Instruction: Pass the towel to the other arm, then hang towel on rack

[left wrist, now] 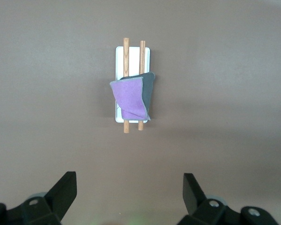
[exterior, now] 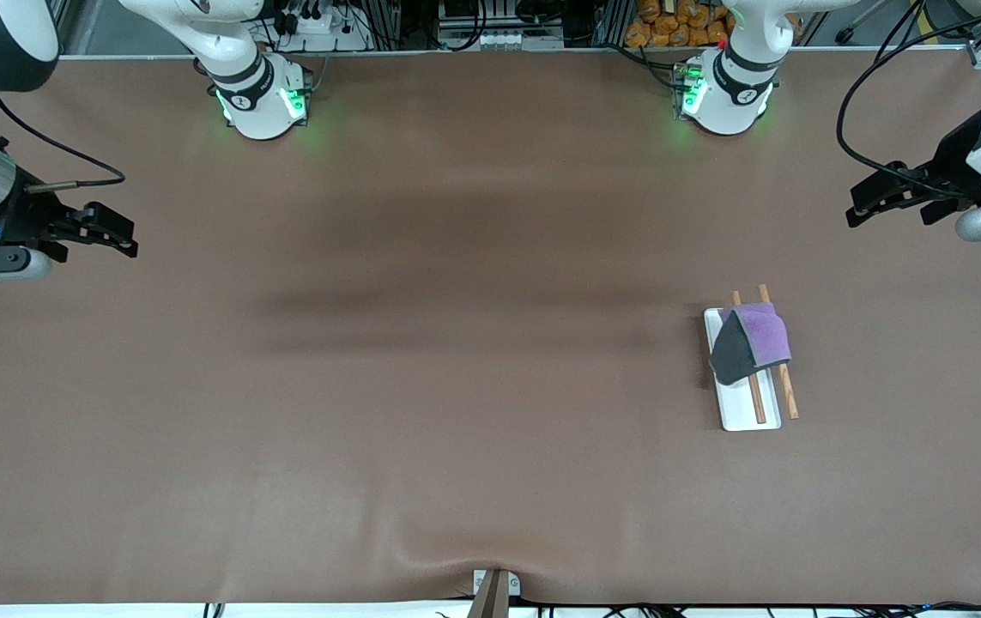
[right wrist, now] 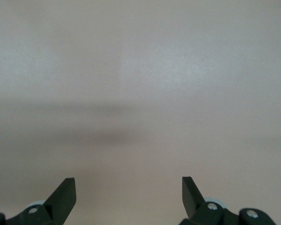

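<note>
Your towel (exterior: 749, 342) lies draped across both rods of the rack (exterior: 751, 416), toward the left arm's end. Left gripper (exterior: 863, 209) hangs nearer it, fingers apart; right gripper (exterior: 117, 233) waits, fingers apart, empty.

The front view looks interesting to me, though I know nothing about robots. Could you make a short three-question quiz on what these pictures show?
1. True or false: the grey and purple cloth towel lies draped over the wooden rods of the white tray-like rack.
2. Which gripper is shut: A left gripper, B right gripper, C neither?
3. Fill in: the rack stands toward the ___ arm's end of the brown table.

Key: 1 true; 2 C; 3 left.
</note>
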Available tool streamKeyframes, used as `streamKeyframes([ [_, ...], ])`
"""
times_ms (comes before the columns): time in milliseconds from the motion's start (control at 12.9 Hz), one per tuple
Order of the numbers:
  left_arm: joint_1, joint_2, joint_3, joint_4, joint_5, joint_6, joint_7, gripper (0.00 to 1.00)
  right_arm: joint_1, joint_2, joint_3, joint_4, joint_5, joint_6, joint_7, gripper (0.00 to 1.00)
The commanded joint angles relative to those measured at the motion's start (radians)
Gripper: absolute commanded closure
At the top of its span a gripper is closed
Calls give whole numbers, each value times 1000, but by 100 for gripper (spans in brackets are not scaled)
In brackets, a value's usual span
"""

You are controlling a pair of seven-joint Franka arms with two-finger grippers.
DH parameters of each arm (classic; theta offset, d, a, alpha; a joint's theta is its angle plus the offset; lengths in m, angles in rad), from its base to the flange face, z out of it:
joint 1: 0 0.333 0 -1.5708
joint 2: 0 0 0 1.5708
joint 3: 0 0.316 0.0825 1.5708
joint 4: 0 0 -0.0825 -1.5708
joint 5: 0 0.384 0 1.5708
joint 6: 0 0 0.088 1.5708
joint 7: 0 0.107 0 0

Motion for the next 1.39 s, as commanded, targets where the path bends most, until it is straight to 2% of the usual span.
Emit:
streamKeyframes([
  [0,-20,-26,22,-14,43,-33,6,0,3,-9,1,41,-13,-24,15,0],
  [232,-60,-32,30,-9,130,-70,8,0,11,-6,-1,57,-14,-29,9,0],
  [774,-55,-38,39,-6,125,-90,14,0,9,-15,-1,72,-10,-32,22,0],
  [1006,-49,-26,39,15,120,-90,14,0,11,-15,1,72,-10,-32,96,0],
  [1316,-46,-24,38,17,117,-89,14,0,11,-15,2,74,-16,-39,73,0],
])
